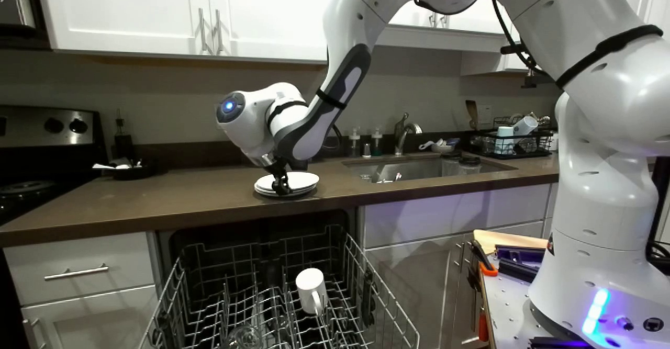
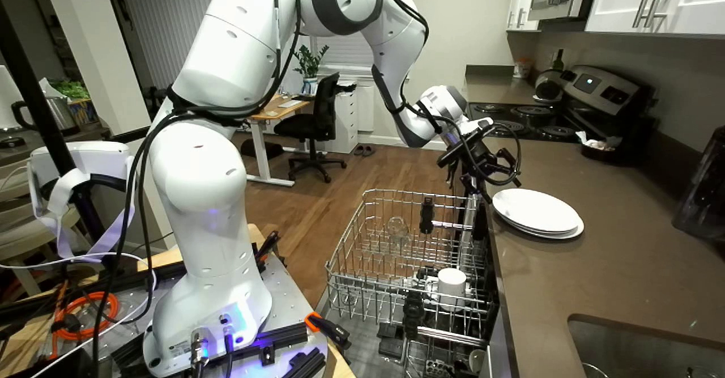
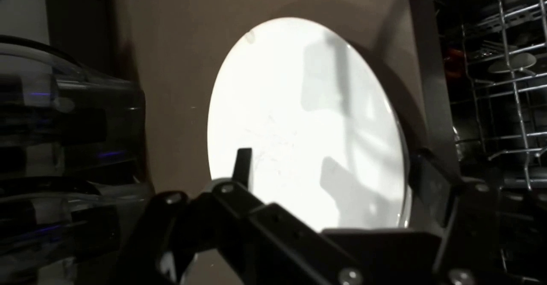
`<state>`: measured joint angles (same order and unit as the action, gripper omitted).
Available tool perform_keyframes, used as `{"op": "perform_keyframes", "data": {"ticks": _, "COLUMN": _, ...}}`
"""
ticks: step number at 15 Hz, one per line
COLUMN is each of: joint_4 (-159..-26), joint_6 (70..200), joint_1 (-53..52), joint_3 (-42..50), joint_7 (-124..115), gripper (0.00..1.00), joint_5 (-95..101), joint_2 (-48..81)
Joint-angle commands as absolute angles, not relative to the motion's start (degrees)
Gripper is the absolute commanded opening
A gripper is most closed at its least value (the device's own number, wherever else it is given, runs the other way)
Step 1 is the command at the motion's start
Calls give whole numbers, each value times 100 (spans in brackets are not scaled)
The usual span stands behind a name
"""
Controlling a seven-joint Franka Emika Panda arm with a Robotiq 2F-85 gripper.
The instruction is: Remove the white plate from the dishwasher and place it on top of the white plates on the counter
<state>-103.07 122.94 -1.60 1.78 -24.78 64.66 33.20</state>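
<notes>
The white plates (image 1: 302, 180) lie as a low flat stack on the brown counter (image 1: 199, 192), near its front edge; they also show in an exterior view (image 2: 535, 211) and the wrist view (image 3: 273, 97). I cannot tell the white plate apart from this stack; its top plate lies flat. My gripper (image 3: 334, 159) is open, with one finger over the top plate and the other just outside the rim on the counter-edge side. In an exterior view the gripper (image 1: 281, 184) is low at the stack. The dishwasher (image 1: 384, 291) is open below, its rack pulled out.
A white mug (image 1: 311, 289) and clear glass (image 1: 245, 337) sit in the rack. The sink (image 1: 419, 170) is set into the counter, with a faucet (image 1: 403, 134) behind. A dark dish (image 1: 128, 169) stands by the stove (image 1: 42, 150). Upper cabinets (image 1: 188, 14) hang above the counter.
</notes>
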Motion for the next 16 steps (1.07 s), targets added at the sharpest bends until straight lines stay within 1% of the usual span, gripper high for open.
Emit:
{"op": "perform_keyframes", "data": {"ticks": 1, "joint_4": -10416, "joint_6": 12399, "joint_1": -139, "joint_3": 165, "joint_7": -2293, "gripper": 91, "joint_5": 6332, "joint_2": 3166}}
{"op": "perform_keyframes", "data": {"ticks": 5, "joint_4": -10506, "joint_6": 12923, "joint_1": -129, "joint_3": 107, "joint_7": -2332, "gripper": 85, "joint_5": 6372, "joint_2": 2989}}
{"op": "perform_keyframes", "data": {"ticks": 6, "joint_4": -10526, "joint_6": 13034, "joint_1": -132, "joint_3": 81, "joint_7": -2293, "gripper": 81, "joint_5": 6321, "joint_2": 2941}}
{"op": "perform_keyframes", "data": {"ticks": 8, "joint_4": -10552, "joint_6": 13049, "joint_1": -173, "joint_3": 10, "joint_7": -2187, "gripper": 81, "joint_5": 6181, "joint_2": 2843}}
{"op": "perform_keyframes", "data": {"ticks": 9, "joint_4": -10569, "joint_6": 13023, "joint_1": -199, "joint_3": -36, "joint_7": -2134, "gripper": 82, "joint_5": 6104, "joint_2": 2789}}
{"op": "perform_keyframes", "data": {"ticks": 10, "joint_4": -10595, "joint_6": 13054, "joint_1": -212, "joint_3": -99, "joint_7": -2032, "gripper": 87, "joint_5": 5992, "joint_2": 2727}}
{"op": "perform_keyframes", "data": {"ticks": 11, "joint_4": -10622, "joint_6": 13093, "joint_1": -221, "joint_3": -157, "joint_7": -1945, "gripper": 88, "joint_5": 5896, "joint_2": 2667}}
{"op": "perform_keyframes", "data": {"ticks": 12, "joint_4": -10658, "joint_6": 13124, "joint_1": -226, "joint_3": -222, "joint_7": -1838, "gripper": 96, "joint_5": 5757, "joint_2": 2599}}
{"op": "perform_keyframes", "data": {"ticks": 13, "joint_4": -10706, "joint_6": 13185, "joint_1": -230, "joint_3": -275, "joint_7": -1760, "gripper": 92, "joint_5": 5623, "joint_2": 2529}}
{"op": "perform_keyframes", "data": {"ticks": 14, "joint_4": -10762, "joint_6": 13220, "joint_1": -243, "joint_3": -324, "joint_7": -1669, "gripper": 92, "joint_5": 5461, "joint_2": 2453}}
{"op": "perform_keyframes", "data": {"ticks": 15, "joint_4": -10807, "joint_6": 13232, "joint_1": -276, "joint_3": -346, "joint_7": -1592, "gripper": 94, "joint_5": 5323, "joint_2": 2389}}
{"op": "perform_keyframes", "data": {"ticks": 16, "joint_4": -10874, "joint_6": 13239, "joint_1": -306, "joint_3": -375, "joint_7": -1501, "gripper": 92, "joint_5": 5171, "joint_2": 2303}}
